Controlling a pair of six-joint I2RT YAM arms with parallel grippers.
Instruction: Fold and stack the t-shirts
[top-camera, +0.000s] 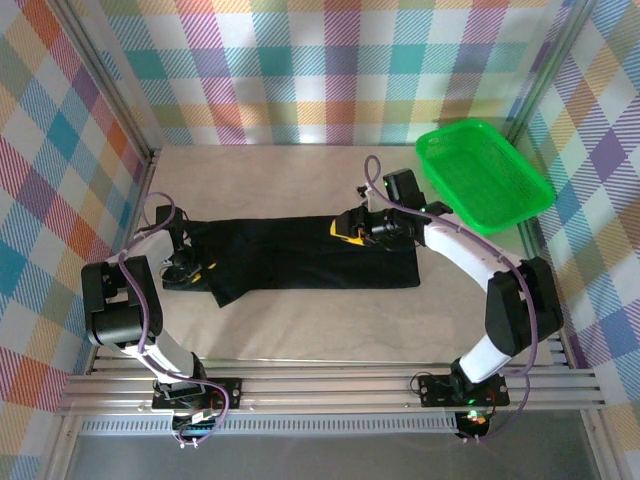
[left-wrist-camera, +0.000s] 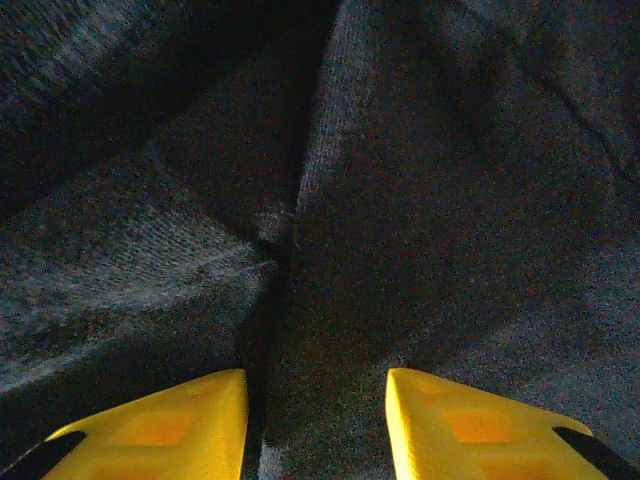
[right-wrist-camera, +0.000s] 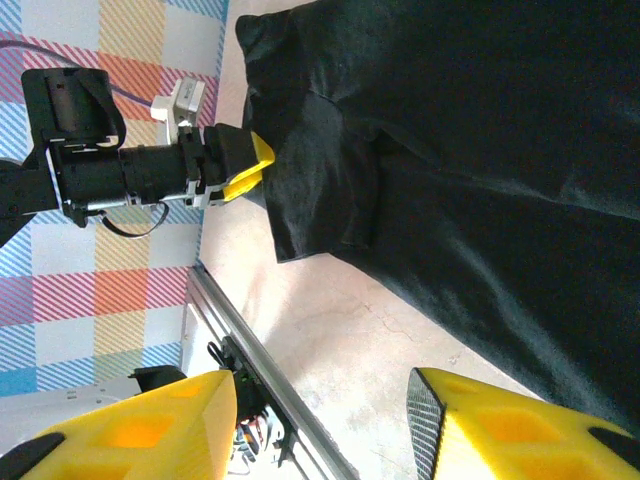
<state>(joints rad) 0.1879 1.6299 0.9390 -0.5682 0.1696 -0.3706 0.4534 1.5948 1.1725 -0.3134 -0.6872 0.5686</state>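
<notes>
From above, 1 black t-shirt lies flat and stretched crosswise over the middle of the table, with a bright green basket well apart at the far right corner. The left gripper sits at the shirt's left end and the right gripper at its far edge, right of centre, though this view is too small to show how the jaws stand.

The left wrist camera adds what the overhead cannot: its 2 yellow fingers stand apart, pressed down among dark cloth, with a creased ridge of fabric running up between them. Whether they pinch that ridge or merely straddle it cannot be told.

The right wrist camera settles its own case: its fingers are spread with bare table and a metal rail showing in the gap, so the gripper holds nothing. It also shows the left gripper from the side, 1 yellow tip touching the shirt's edge beside a folded-over flap
</notes>
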